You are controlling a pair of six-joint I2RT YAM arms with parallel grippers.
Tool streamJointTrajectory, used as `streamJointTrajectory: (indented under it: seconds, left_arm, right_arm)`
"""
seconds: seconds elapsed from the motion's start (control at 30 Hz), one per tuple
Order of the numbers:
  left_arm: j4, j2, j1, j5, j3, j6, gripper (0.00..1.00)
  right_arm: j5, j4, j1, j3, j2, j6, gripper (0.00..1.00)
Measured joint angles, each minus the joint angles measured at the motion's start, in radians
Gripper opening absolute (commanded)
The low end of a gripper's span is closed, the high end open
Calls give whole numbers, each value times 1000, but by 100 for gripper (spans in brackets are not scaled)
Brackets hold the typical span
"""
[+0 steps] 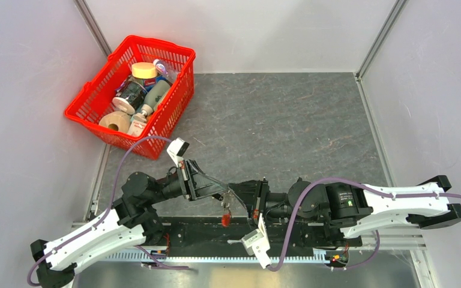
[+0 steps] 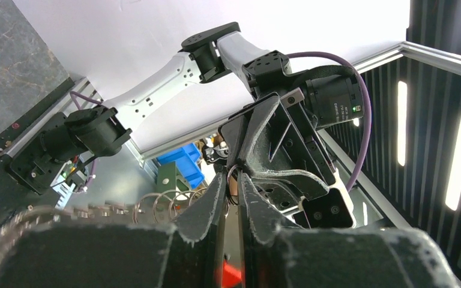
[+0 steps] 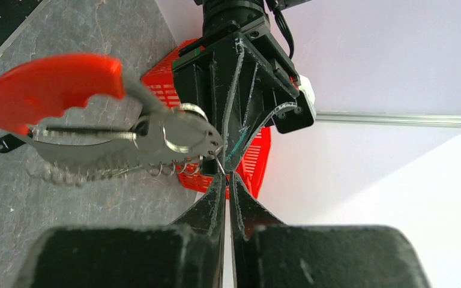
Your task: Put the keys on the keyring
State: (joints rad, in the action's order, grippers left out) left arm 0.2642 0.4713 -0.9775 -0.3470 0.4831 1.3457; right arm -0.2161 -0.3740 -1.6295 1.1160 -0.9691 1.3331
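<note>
R fingers (image 3: 224, 179): nearly shut, tips pinching thin wire of keyring (image 3: 183, 133), mid-frame.
L fingers (image 2: 234, 180): slim gap, wire loop betw. tips; can't tell if I grip it.
Keyring: hangs betw. my grippers; red tag (image 3: 48, 90) upper left, key (image 3: 78, 132) beside it.
Risk: tip-only pinch; if I pull apart, wire cd slip and the bunch drops.
</note>
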Motion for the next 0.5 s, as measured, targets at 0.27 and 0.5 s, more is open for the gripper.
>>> streamJointTrajectory:
  seconds: [0.27,0.5]
  left_arm:
    - [0,5,0,-3,0,0,26]
    - [-5,6,0,-2,0,-5,39]
  right_arm:
    - [-4,-19,-3,13,-6,-19,0]
    - [0,-38,-3,25,-8,-50,0]
